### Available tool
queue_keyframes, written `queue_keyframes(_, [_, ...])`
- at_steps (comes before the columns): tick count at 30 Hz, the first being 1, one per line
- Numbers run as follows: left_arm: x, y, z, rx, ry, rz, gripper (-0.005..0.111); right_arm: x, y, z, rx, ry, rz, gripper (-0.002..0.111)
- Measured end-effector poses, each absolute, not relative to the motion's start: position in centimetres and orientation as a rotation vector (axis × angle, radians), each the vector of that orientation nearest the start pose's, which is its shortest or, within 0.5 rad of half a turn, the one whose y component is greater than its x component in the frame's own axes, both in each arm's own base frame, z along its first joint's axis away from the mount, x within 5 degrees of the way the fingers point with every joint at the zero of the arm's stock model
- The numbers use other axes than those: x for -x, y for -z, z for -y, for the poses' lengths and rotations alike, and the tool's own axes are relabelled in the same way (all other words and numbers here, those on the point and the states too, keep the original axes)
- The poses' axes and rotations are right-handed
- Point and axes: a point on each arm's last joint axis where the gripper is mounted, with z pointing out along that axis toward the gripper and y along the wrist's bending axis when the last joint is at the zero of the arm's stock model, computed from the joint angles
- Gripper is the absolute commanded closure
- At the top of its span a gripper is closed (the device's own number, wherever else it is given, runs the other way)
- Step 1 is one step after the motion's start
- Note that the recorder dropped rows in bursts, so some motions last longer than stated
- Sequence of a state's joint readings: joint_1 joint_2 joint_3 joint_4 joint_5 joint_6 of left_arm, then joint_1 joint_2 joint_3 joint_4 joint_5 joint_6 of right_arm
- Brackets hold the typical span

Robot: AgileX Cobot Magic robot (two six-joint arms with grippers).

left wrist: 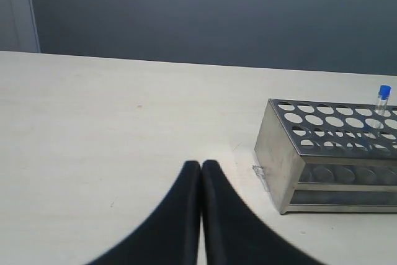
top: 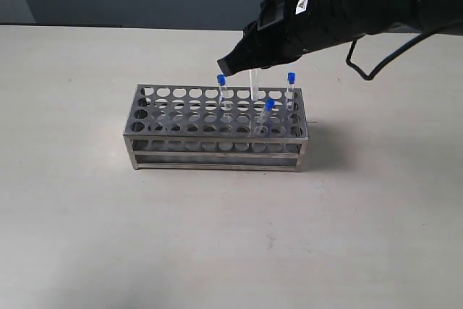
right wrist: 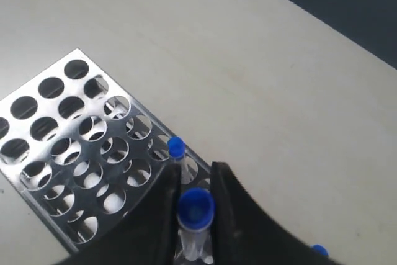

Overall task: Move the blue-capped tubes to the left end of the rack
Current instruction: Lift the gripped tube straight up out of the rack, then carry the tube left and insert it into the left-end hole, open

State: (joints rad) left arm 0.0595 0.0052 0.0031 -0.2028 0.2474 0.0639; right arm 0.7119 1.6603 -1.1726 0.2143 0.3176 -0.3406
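Observation:
The silver rack (top: 145, 122) stands mid-table, and its blue-capped tubes are all in its right half. One tube (top: 221, 85) and another (top: 291, 83) stand upright in the back rows, and a third (top: 266, 115) leans in the front row. My right gripper (top: 230, 61) reaches down over the rack's back, shut on a fourth tube (top: 254, 86) whose cap is hidden there. In the right wrist view the blue cap (right wrist: 195, 208) sits pinched between the fingers of that gripper (right wrist: 195, 169). My left gripper (left wrist: 201, 164) is shut and empty, low over the table to the left of the rack (left wrist: 279, 153).
Bare pale tabletop (top: 87, 236) surrounds the rack on all sides. The right arm's black body and cable (top: 362, 70) hang over the back right of the table. A dark wall runs behind the table's far edge.

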Motion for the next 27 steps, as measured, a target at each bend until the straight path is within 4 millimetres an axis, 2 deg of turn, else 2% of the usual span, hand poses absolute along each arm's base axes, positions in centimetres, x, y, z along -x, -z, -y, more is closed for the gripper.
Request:
queue_keyframes(9, [-5.6, -19.0, 0.1, 0.131, 0.097, -1.730, 0.106, -28.1, -28.3, -25.2, 0.957, -0.404, -2.060, 0.109])
queue_keyframes(13, [-5.6, -19.0, 0.1, 0.129, 0.095, -1.730, 0.106, -27.4, -28.5, -26.1, 0.972, -0.436, -2.041, 0.109])
queue_keyframes(17, [-5.6, -19.0, 0.1, 0.125, 0.089, -1.731, 0.106, -26.0, -28.9, -29.2, 1.086, -0.463, -1.962, 0.109])
queue_keyframes(22, [-5.6, -19.0, 0.1, 0.125, 0.089, -1.731, 0.106, -26.9, -28.5, -33.2, 1.136, -0.491, -1.909, 0.109])
queue_keyframes(27, [-5.6, -19.0, 0.1, 0.125, 0.089, -1.731, 0.106, -28.1, -26.9, -37.6, 1.185, -0.509, -1.871, 0.109])
